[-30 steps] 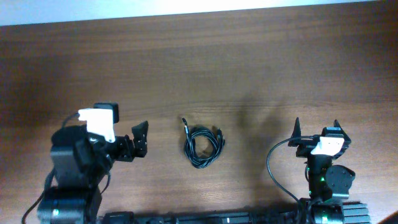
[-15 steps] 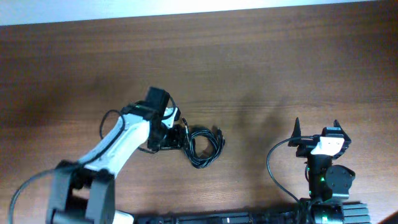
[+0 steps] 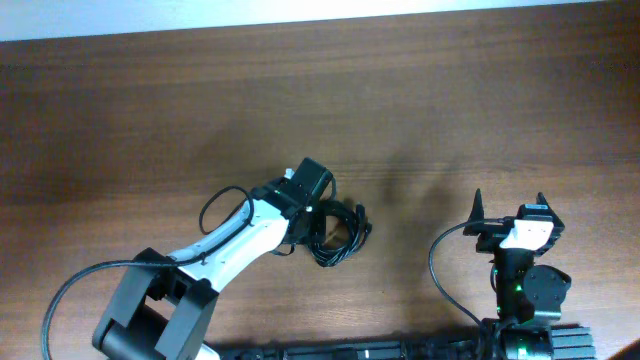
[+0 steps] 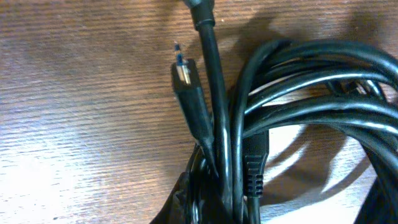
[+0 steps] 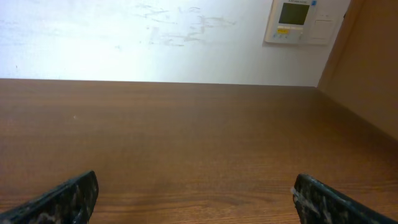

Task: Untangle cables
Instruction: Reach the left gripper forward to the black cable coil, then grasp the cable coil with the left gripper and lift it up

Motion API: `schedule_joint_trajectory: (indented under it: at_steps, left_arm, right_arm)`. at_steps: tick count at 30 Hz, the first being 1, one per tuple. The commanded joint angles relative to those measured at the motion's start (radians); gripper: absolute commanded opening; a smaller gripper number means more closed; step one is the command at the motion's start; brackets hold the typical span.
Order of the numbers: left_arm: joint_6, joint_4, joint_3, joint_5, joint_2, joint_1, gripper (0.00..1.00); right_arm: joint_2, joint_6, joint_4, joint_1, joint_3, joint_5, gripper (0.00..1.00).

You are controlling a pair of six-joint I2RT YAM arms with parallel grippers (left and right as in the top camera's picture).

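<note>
The cables lie as one small coiled bundle of thin black cords on the middle of the wooden table. My left gripper sits at the bundle's left side and is shut on the cables. In the left wrist view the cables fill the middle and right of the picture. Several strands run down between my shut jaws at my left gripper, and a loose plug with a metal tip points up beside them. My right gripper stands open at the table's right front, far from the bundle. Between the right gripper's fingers there is only bare table.
The wooden table stretches back to a white wall. The right arm's own thicker black wire loops beside its base. In the right wrist view a wall panel hangs at the far back, with a brown side wall on the right.
My left arm swung from the left front to the cable bundle and its jaws shut on the strands. The bundle shifted slightly right. The right arm stayed still.
</note>
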Motion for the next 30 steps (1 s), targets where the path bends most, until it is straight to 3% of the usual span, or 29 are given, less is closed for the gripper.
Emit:
schedule_joint_trajectory:
  at_steps: [1, 4, 6, 7, 8, 10, 11, 13, 15, 16, 18, 19, 24, 25, 26, 27, 28, 30]
  left_arm:
    - [0.015, -0.008, -0.010, -0.252, 0.007, 0.013, 0.00]
    - [0.281, -0.030, 0.097, -0.509, -0.036, 0.103, 0.00]
    - [0.396, -0.005, 0.178, -0.552, -0.042, 0.141, 0.00]
    - [0.395, -0.005, 0.188, -0.552, -0.042, 0.142, 0.14]
    - [0.395, -0.008, 0.188, -0.542, -0.042, 0.141, 0.43]
    - [0.394, -0.032, 0.188, -0.417, -0.042, 0.142, 0.88]
    - [0.350, -0.039, 0.188, -0.367, -0.042, 0.142, 0.99]
    - [0.138, -0.064, 0.188, -0.367, -0.042, 0.147, 0.99]
    - [-0.198, -0.076, 0.177, -0.367, -0.040, 0.168, 0.99]
    - [-0.260, -0.060, 0.177, -0.368, -0.038, 0.177, 0.99]
    - [-0.257, -0.018, 0.177, -0.401, -0.031, 0.179, 0.99]
    - [-0.227, -0.013, 0.177, -0.402, -0.023, 0.179, 0.99]
    - [0.237, 0.074, 0.177, -0.334, 0.022, 0.264, 0.89]
    - [0.261, 0.079, 0.177, -0.329, 0.031, 0.313, 0.87]
    - [0.280, 0.102, 0.177, -0.270, 0.056, 0.359, 0.84]
    - [0.363, 0.147, 0.177, -0.117, 0.091, 0.393, 0.77]
    - [0.447, 0.192, 0.177, 0.003, 0.128, 0.402, 0.77]
    - [0.454, 0.196, 0.177, 0.026, 0.166, 0.392, 0.76]
  right_arm:
    - [-0.006, 0.000, -0.004, 0.005, -0.007, 0.009, 0.99]
    - [-0.006, 0.000, -0.004, 0.005, -0.007, 0.009, 0.99]
    - [-0.006, 0.000, -0.004, 0.005, -0.007, 0.009, 0.98]
    - [-0.006, 0.000, -0.004, 0.005, -0.007, 0.009, 0.99]
    - [-0.006, 0.000, -0.004, 0.005, -0.007, 0.009, 0.99]
    - [-0.006, 0.000, -0.004, 0.005, -0.007, 0.009, 0.98]
    - [-0.006, 0.000, -0.004, 0.005, -0.007, 0.009, 0.99]
    - [-0.006, 0.000, -0.004, 0.005, -0.007, 0.009, 0.99]
    - [-0.006, 0.000, -0.004, 0.005, -0.007, 0.009, 0.98]
    - [-0.006, 0.000, -0.004, 0.005, -0.007, 0.009, 0.98]
    - [-0.006, 0.000, -0.004, 0.005, -0.007, 0.009, 0.99]
    - [-0.006, 0.000, -0.004, 0.005, -0.007, 0.009, 0.98]
    - [-0.006, 0.000, -0.004, 0.005, -0.007, 0.009, 0.98]
    - [-0.006, 0.000, -0.004, 0.005, -0.007, 0.009, 0.98]
    - [-0.006, 0.000, -0.004, 0.005, -0.007, 0.009, 0.99]
    - [-0.006, 0.000, -0.004, 0.005, -0.007, 0.009, 0.99]
    - [-0.006, 0.000, -0.004, 0.005, -0.007, 0.009, 0.98]
    - [-0.006, 0.000, -0.004, 0.005, -0.007, 0.009, 0.98]
